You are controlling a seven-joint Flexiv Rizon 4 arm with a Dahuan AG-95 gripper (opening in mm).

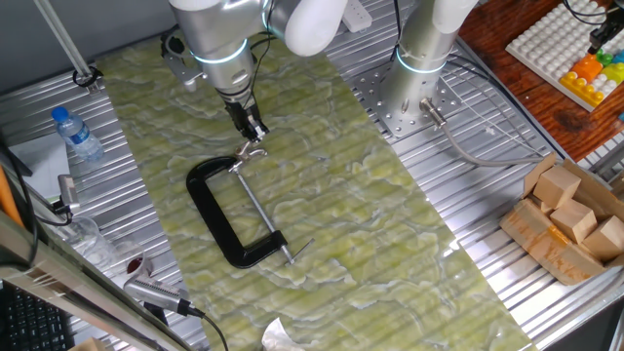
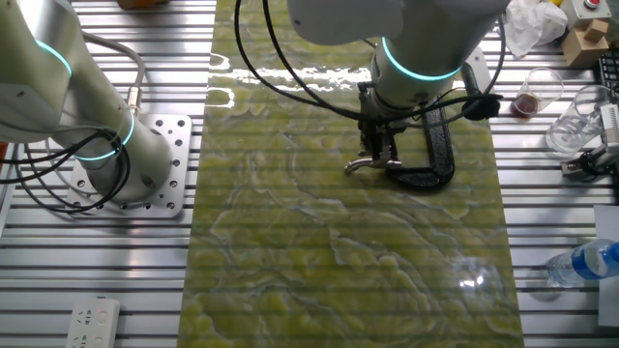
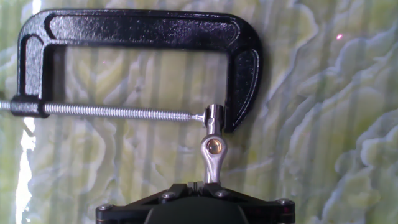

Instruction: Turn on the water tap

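Note:
A black C-clamp (image 1: 208, 207) lies flat on the green marbled mat (image 1: 390, 224). It also shows in the other fixed view (image 2: 442, 145) and the hand view (image 3: 143, 28). Its long silver screw (image 3: 118, 112) presses a small silver water tap (image 3: 212, 148) against the clamp's jaw. The tap's lever points toward my gripper (image 3: 196, 182). The gripper hangs low over that end of the clamp (image 1: 255, 135) (image 2: 380, 159). Its fingers are pressed together, and the lever's end lies below them, not between them. The screw's handle (image 1: 297, 252) is at the far end.
A second arm's base (image 1: 421, 68) and a grey hose (image 1: 468, 146) stand right of the mat. Cardboard boxes (image 1: 570, 214) are far right. A water bottle (image 1: 78, 135) and glass cups (image 2: 575, 126) are at the left. A coloured peg board (image 1: 585, 58) is on the wooden bench.

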